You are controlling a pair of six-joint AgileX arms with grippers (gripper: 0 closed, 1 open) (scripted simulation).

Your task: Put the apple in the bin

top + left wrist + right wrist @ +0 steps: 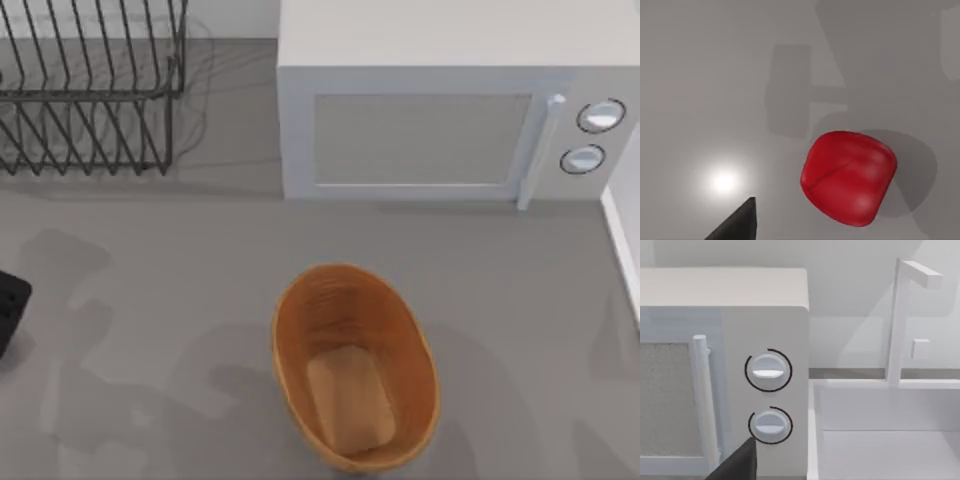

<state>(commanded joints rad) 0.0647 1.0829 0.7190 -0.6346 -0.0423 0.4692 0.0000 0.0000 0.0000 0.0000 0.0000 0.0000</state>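
Observation:
The apple [849, 176], small, glossy and red, lies on the grey table in the left wrist view. My left gripper [737, 225] hangs above and beside it without touching it, and its black body [10, 305] shows at the table's left edge in the top view. The bin [355, 365], an oval orange-brown basket with a lighter flat bottom, stands empty at the front middle of the table. My right gripper [737, 465] is parked off to the right and faces the microwave's dials.
A white microwave [440, 120] stands at the back, centre to right. A black wire dish rack [90, 90] sits at the back left. A white sink [890, 440] with a faucet [900, 315] lies to the microwave's right.

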